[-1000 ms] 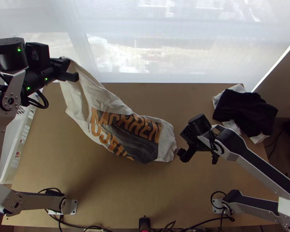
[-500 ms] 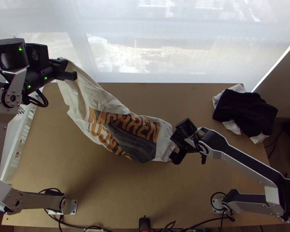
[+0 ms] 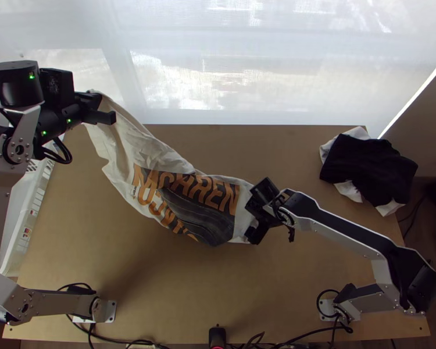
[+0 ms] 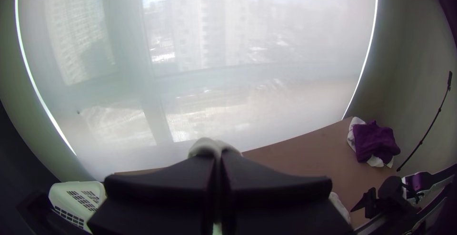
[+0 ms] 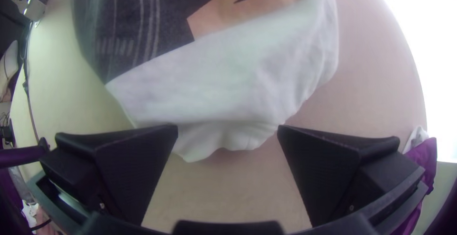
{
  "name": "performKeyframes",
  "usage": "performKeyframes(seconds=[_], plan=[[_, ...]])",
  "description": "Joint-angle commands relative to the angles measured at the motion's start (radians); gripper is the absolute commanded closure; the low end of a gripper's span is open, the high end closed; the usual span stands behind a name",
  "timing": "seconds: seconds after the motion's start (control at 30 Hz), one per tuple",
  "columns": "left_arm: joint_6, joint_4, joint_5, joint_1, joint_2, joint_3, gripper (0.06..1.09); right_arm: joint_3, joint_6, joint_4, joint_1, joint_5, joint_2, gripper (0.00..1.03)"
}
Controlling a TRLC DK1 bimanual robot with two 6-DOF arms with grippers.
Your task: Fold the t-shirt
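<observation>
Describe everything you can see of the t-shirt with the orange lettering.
The t-shirt is off-white, soft-looking cloth with a dark print and orange letters. It's wrinkled and gathered lengthwise, one end held up by the closed left gripper, the rest slanting down onto the table. The right gripper is open at the other end.

Starts with M and ends in REN, in orange capitals [image 3: 221,200] across the shirt [image 3: 193,205]; continues in a second row [image 3: 157,207], too warped to read.
</observation>
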Motion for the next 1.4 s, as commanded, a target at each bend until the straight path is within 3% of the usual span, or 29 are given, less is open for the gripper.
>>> performKeyframes(seconds=[0.0, 0.1, 0.47, 0.7, 1.2, 1.37], plan=[[0.006, 0.000, 0.001, -0.005, -0.002, -0.007, 1.05, 0.013, 0.001, 0.037, -0.008, 0.000, 0.081, 0.05], [0.007, 0.000, 0.001, -0.005, -0.004, -0.008, 1.05, 0.027, -0.001, 0.042, -0.007, -0.017, 0.109, 0.18], [0.010, 0.004, 0.001, -0.005, -0.025, -0.044, 1.05, 0.036, -0.012, 0.065, -0.089, -0.107, 0.092, 1.00], [0.012, 0.010, 0.001, -0.005, -0.045, -0.059, 1.05, 0.079, -0.015, 0.048, -0.162, -0.110, 0.002, 1.00], [0.021, 0.067, -0.002, -0.005, -0.085, -0.021, 1.05, 0.414, -0.021, -0.062, -0.280, -0.113, -0.189, 1.00], [0.069, 0.179, -0.086, -0.006, -0.124, 0.010, 1.05, 0.529, -0.042, -0.061, -0.312, -0.074, -0.235, 1.00]])
